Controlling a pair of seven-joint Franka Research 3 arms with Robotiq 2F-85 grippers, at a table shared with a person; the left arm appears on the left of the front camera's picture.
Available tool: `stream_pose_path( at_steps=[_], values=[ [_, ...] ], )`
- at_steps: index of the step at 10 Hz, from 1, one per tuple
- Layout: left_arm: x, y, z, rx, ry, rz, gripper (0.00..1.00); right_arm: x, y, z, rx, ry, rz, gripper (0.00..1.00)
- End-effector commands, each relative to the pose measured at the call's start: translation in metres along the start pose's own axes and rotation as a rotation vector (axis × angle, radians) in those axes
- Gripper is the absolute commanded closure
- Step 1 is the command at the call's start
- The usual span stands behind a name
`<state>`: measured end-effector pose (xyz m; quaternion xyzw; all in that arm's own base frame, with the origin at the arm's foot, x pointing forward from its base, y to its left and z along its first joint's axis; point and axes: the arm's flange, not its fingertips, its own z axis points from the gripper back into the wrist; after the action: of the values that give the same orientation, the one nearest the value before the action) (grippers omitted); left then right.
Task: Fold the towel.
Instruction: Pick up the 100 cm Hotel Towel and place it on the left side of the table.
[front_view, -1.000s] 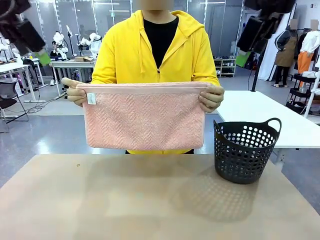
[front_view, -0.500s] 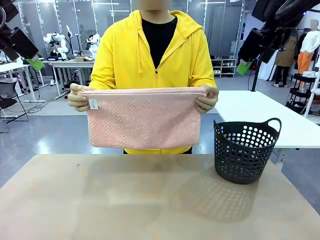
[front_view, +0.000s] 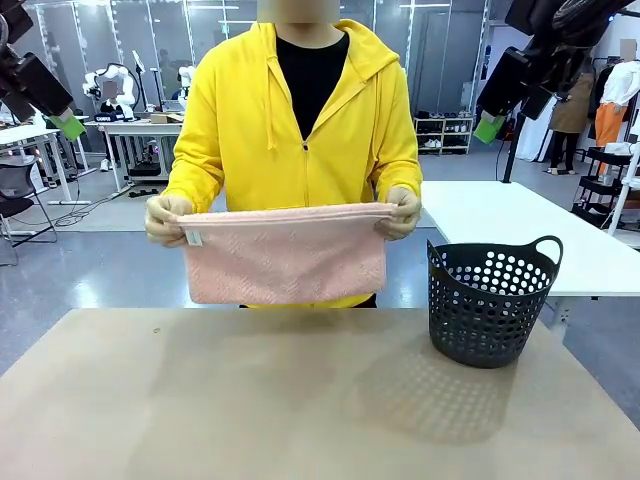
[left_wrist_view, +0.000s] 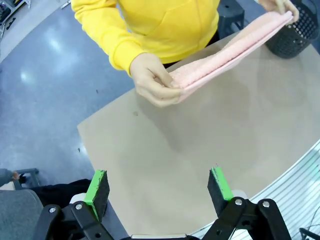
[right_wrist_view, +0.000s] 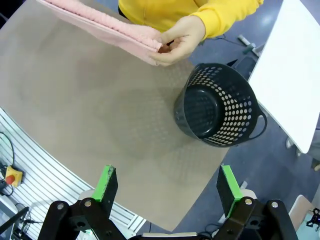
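Note:
A person in a yellow hoodie holds the salmon-pink towel (front_view: 285, 258) folded and hanging from both hands above the table's far edge; a small white label shows near its left corner. From the left wrist the towel (left_wrist_view: 225, 52) is a pink band pinched by a hand (left_wrist_view: 152, 80); in the right wrist view the towel (right_wrist_view: 100, 25) ends at the other hand (right_wrist_view: 180, 40). My left gripper (left_wrist_view: 157, 190) hangs open high over the table's left side, and my left gripper (front_view: 45, 95) sits at the upper left. My right gripper (right_wrist_view: 167, 190) is open above the right side, seen as the right gripper (front_view: 505, 95) upper right.
A dark perforated basket (front_view: 490, 300) with handles stands empty on the table's right side; the basket (right_wrist_view: 217, 107) lies below the right gripper. The tan table (front_view: 300, 400) stretches wide in front. A white table (front_view: 520, 230) stands behind the basket.
The person has lowered the towel toward the table and brought both hands slightly closer together. Both arms stay high, with grippers open as before.

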<state>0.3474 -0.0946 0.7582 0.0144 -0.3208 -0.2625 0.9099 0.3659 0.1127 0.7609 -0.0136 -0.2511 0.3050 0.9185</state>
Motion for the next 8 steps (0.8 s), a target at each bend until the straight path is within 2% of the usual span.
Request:
stream_pose_path(
  at_steps=[1,8],
  values=[
    [0.0020,-0.0002,0.0026,-0.008,0.010,0.004,0.00,-0.0009,-0.0010,0.0004,0.001,0.009,0.002,0.00],
    [0.0020,-0.0002,0.0026,-0.008,0.010,0.004,0.00,-0.0009,-0.0010,0.0004,0.001,0.009,0.002,0.00]
  ],
)
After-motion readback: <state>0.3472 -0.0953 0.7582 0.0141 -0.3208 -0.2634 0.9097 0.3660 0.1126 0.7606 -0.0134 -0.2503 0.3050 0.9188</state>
